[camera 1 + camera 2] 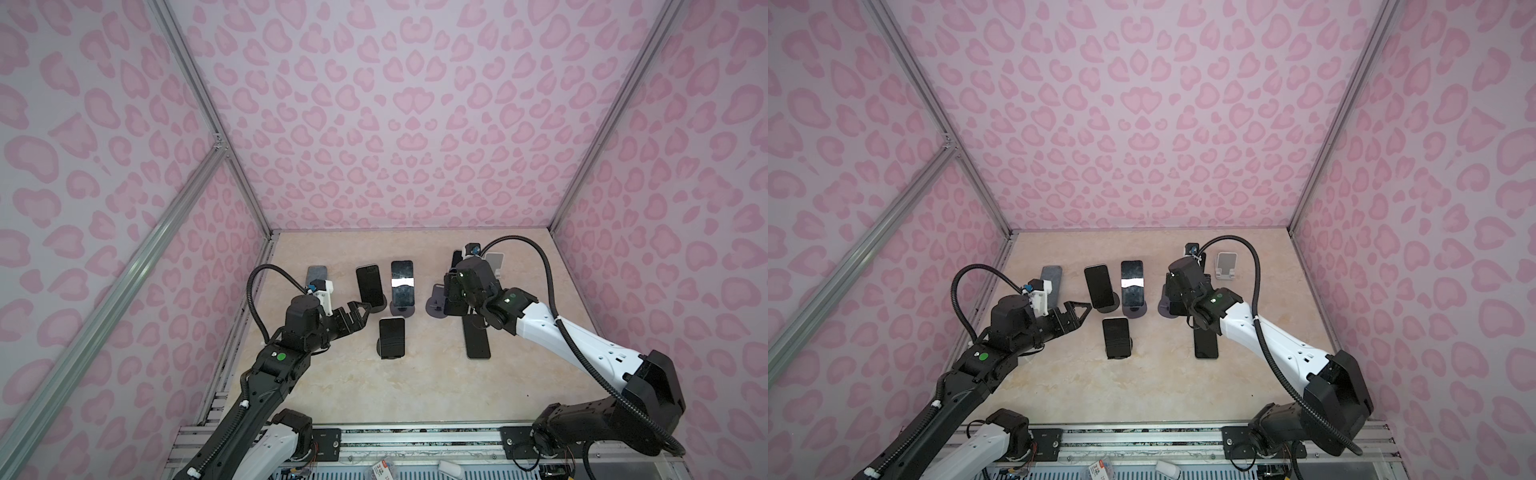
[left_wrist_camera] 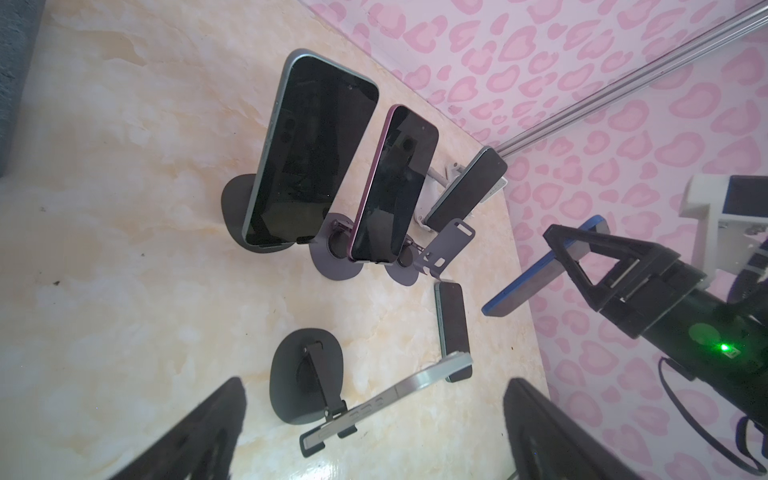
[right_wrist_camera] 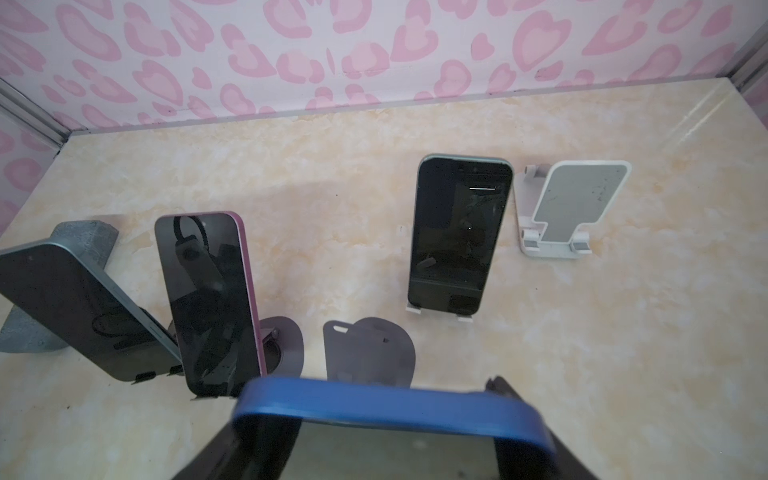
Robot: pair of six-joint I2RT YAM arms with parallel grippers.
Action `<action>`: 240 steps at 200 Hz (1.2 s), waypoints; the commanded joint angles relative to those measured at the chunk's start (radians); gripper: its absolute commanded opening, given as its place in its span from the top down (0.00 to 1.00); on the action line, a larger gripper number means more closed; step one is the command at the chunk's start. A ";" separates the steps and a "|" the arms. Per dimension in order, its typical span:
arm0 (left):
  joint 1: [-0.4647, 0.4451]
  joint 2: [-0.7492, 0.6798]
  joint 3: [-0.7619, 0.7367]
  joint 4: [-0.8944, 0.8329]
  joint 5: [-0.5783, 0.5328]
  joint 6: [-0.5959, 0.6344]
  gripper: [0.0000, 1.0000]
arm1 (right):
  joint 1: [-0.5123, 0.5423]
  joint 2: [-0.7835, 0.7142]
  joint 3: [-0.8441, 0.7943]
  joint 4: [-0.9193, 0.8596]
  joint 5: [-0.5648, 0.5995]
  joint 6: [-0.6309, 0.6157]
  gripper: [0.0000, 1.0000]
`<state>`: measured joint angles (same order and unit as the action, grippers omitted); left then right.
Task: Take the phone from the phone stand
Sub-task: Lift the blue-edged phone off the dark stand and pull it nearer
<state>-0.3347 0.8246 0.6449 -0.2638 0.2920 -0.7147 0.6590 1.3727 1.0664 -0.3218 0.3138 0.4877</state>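
My right gripper point(image 3: 386, 440) is shut on a blue-edged phone point(image 3: 390, 405), gripping it across its width. In the left wrist view this phone point(image 2: 540, 266) hangs in the air above and beside an empty dark phone stand point(image 2: 444, 249). That stand point(image 1: 436, 301) sits just left of the right gripper point(image 1: 451, 299) in both top views. My left gripper point(image 1: 360, 316) stands open with nothing in it, just left of a dark phone point(image 1: 391, 336) leaning on a black stand. In the left wrist view that phone point(image 2: 390, 395) shows edge-on ahead of the open fingers point(image 2: 199, 436).
Two more phones lean on stands at the back, one grey-green point(image 1: 369, 286) and one purple point(image 1: 402, 282). Another stands on a white stand point(image 3: 457, 232) beside an empty white stand point(image 1: 1226, 264). A phone lies flat point(image 1: 477, 340) under the right arm. A grey block point(image 1: 317, 276) lies back left.
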 commanded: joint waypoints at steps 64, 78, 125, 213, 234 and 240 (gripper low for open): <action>0.000 0.011 -0.017 0.036 0.017 -0.022 0.00 | 0.027 -0.106 -0.192 0.035 -0.043 0.038 0.31; 0.000 0.015 -0.022 0.042 0.024 -0.029 0.00 | 0.027 -0.097 -0.212 0.041 -0.078 0.053 0.31; -0.001 -0.010 -0.054 0.075 0.079 -0.050 0.00 | 0.076 -0.039 -0.249 0.061 -0.177 0.114 0.31; -0.043 -0.107 -0.168 0.080 0.068 -0.125 0.03 | 0.116 0.088 -0.277 0.074 -0.293 0.175 0.31; -0.043 -0.104 -0.152 0.079 0.064 -0.119 0.03 | 0.113 0.111 -0.271 0.064 -0.285 0.175 0.31; -0.044 -0.099 -0.147 0.079 0.064 -0.116 0.03 | 0.109 0.119 -0.268 0.060 -0.282 0.181 0.31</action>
<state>-0.3779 0.7208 0.4782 -0.2081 0.3683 -0.8349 0.7731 1.4689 0.7929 -0.2588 0.0406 0.6548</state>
